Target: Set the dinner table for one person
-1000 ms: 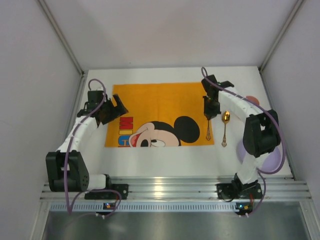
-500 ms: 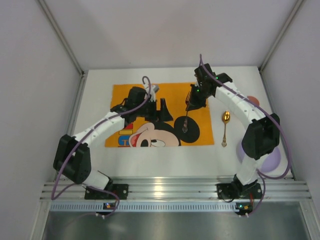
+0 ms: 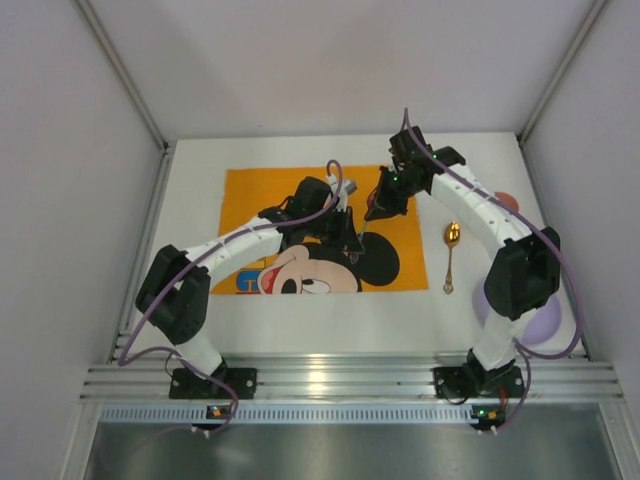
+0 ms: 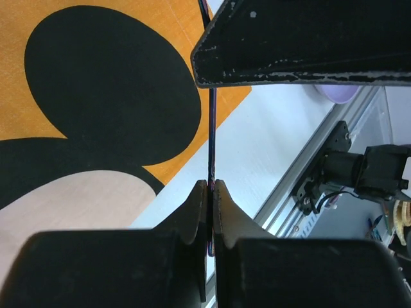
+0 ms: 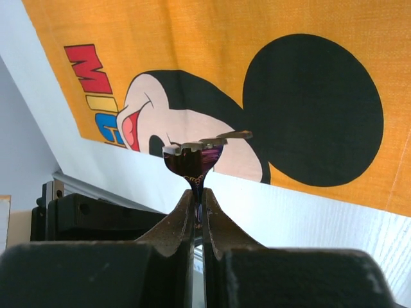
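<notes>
white table (image 3: 300,320) | 1 placemat (image 3: 260,195) | 1 spoon (image 3: 450,255) | 1 fork (image 5: 194,160)

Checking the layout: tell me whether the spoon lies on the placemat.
No, the spoon lies on the bare white table, beside the placemat and clear of its edge.

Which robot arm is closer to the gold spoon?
Right. The right arm curves just beside the gold spoon; the left arm stretches over the orange placemat, farther left.
</notes>
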